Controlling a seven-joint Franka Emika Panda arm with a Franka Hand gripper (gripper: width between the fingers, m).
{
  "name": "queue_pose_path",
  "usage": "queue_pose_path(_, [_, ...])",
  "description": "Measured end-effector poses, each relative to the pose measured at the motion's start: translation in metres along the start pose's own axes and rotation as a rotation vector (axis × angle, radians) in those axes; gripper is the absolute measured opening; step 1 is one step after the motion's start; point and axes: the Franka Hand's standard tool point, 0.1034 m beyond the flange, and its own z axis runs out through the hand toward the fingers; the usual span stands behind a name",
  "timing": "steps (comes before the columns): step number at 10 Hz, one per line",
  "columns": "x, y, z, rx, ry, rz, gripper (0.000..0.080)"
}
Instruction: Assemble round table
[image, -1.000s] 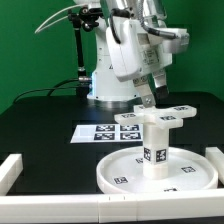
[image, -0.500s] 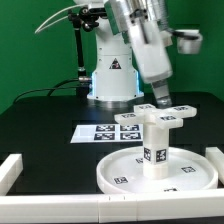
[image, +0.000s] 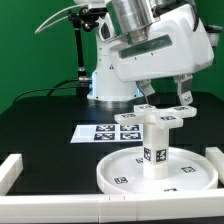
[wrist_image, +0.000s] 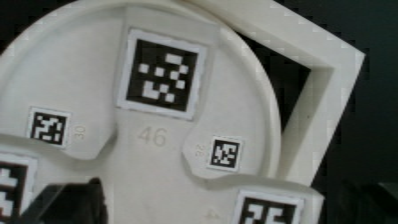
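In the exterior view the round disc (image: 120, 172) lies at the front of the table. The short cylinder leg (image: 154, 143) stands upright in its middle. The cross-shaped base (image: 160, 116) sits on top of the leg. My gripper (image: 166, 98) hangs just above the base, open and empty. One finger (image: 147, 96) is near the base's back arm and the other over its right arm. The wrist view is filled with white tagged parts seen from above, with the disc's curved rim (wrist_image: 267, 100) showing.
The marker board (image: 105, 131) lies on the black table behind the disc. White border blocks stand at the front left (image: 10, 170) and front right (image: 214, 156); one also shows in the wrist view (wrist_image: 334, 95). The robot's base is at the back.
The hand has turned about its vertical axis and now faces broadside. Its two fingers now show spread apart over the cross-shaped base. The table parts have not moved.
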Motion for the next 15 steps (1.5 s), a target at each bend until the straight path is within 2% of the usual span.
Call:
queue_pose_path(1, [0.0004,0.0003,-0.0001,-0.002,0.001,-0.103,0.0649])
queue_pose_path(3, [0.0015,0.0019,-0.0010,-0.062,0.019,-0.517,0.0649])
queue_pose_path(4, [-0.0024,0.0004,-0.0027,-0.084,-0.021,-0.709,0.0649])
queue_pose_path(5, [-0.0038,-0.0047,-0.0051,-0.115,-0.029,-0.812,0.0649])
queue_pose_path(9, [-0.0005,-0.0021,-0.0040,-0.114,-0.046,-1.128,0.0649])
queue_pose_path(10, [0.0010,0.0004,-0.0032,-0.128,-0.067,-1.350,0.0649])
queue_pose_path(12, [0.0026,0.0024,0.0026,-0.157,-0.113,-1.545,0.0649])
queue_pose_path(15, [0.0049,0.0046,0.0035,-0.151,-0.133,-1.710,0.0649])
